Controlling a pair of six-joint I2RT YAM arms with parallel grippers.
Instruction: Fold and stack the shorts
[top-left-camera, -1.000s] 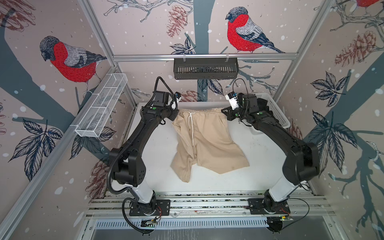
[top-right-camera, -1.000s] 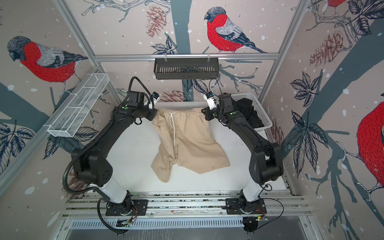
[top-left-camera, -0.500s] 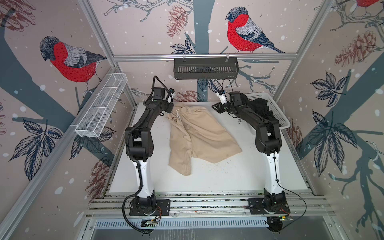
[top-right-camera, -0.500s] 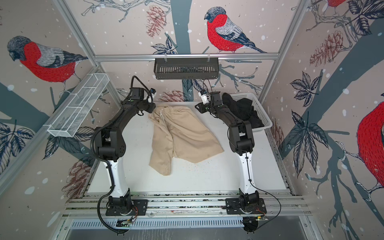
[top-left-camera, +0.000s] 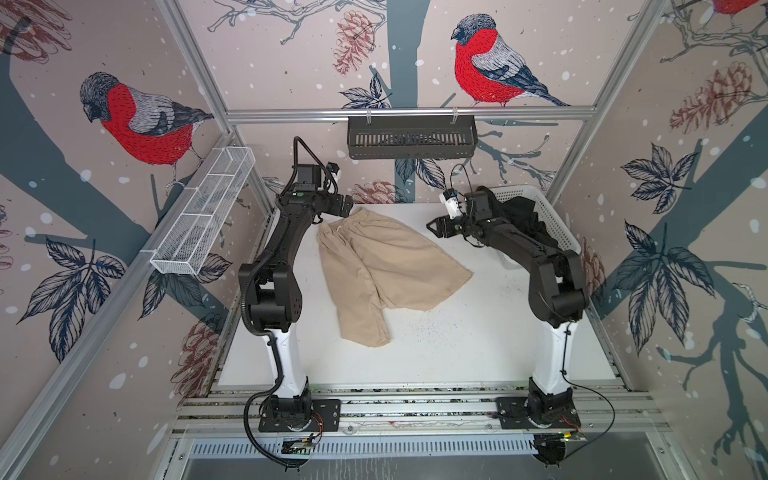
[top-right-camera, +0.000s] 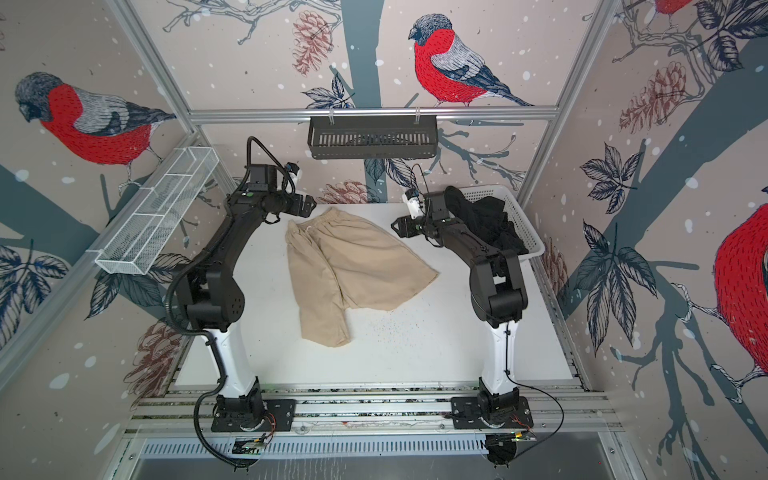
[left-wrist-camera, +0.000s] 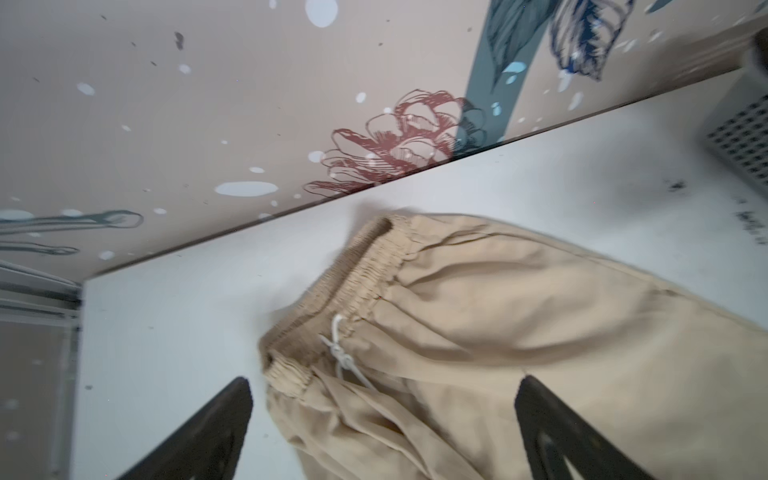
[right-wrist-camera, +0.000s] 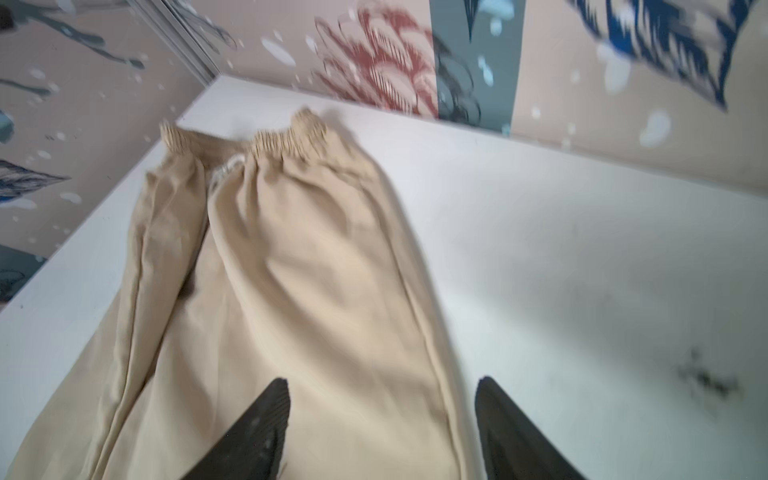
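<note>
Beige shorts (top-left-camera: 386, 266) lie rumpled on the table (top-left-camera: 457, 345); L gripper (left-wrist-camera: 384, 382) & R gripper (right-wrist-camera: 383, 381) hang empty, jaws apart. Cloth looks light, limp, prob. slippy; the elastic waistband (left-wrist-camera: 365, 274) corners offer the firmest hold.

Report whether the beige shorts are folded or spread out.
Spread, unfolded: the beige cloth drawstring shorts lie loose on the white table, both legs splayed apart.

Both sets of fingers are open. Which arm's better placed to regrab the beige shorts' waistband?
Probably left. The left gripper hangs right at the waistband of the beige shorts, near the drawstring. The right gripper sits by the cloth's side edge, farther from the waistband.
</note>
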